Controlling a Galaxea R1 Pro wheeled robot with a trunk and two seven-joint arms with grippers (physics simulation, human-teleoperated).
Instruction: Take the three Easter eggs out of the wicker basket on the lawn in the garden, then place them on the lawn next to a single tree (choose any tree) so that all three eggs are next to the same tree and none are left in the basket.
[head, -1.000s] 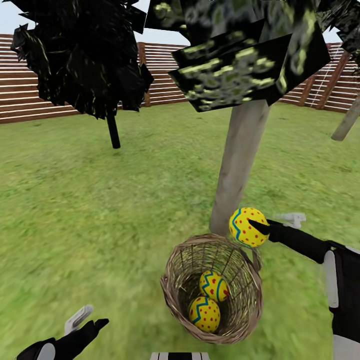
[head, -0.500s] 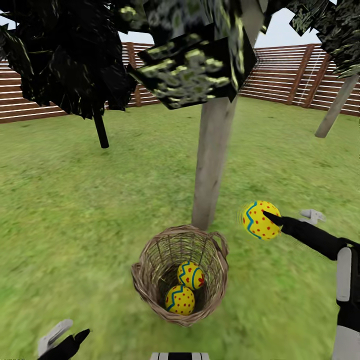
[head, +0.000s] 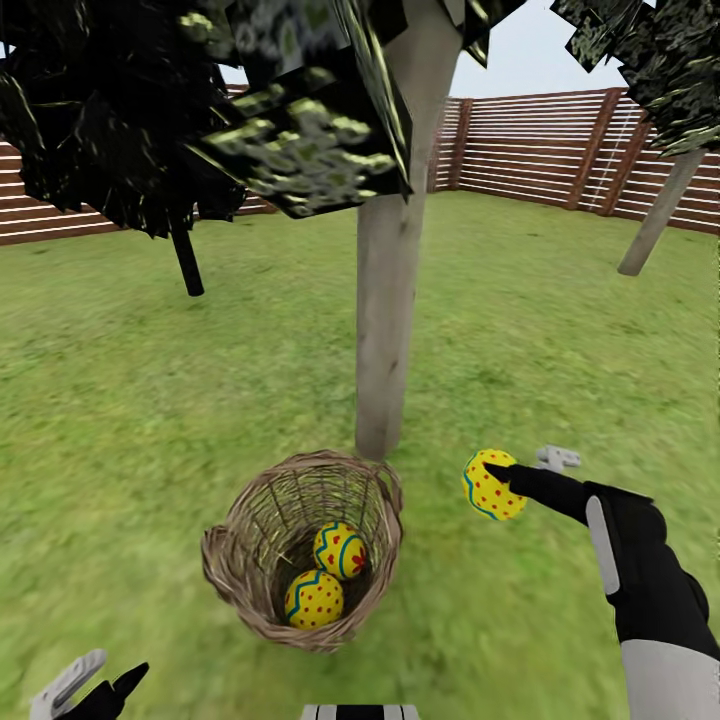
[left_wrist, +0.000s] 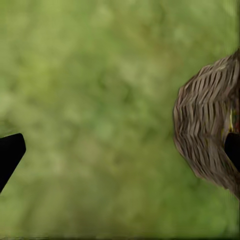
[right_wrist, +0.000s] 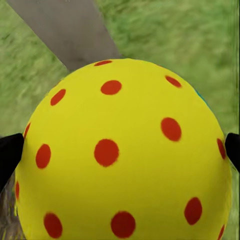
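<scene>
the right gripper (head: 497, 487) pinches one egg (head: 490, 485) above the lawn (head: 150, 400), right of the tree (head: 385, 330). two eggs (head: 327, 576) lie in the basket (head: 240, 560). the left gripper (head: 90, 690) is cut off at the frame edge, its fingers apart.

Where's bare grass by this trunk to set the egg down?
Open lawn lies right of the tree trunk, under the egg held by the right gripper. Left of the trunk is open too. In front of it the wicker basket crowds the base.
</scene>
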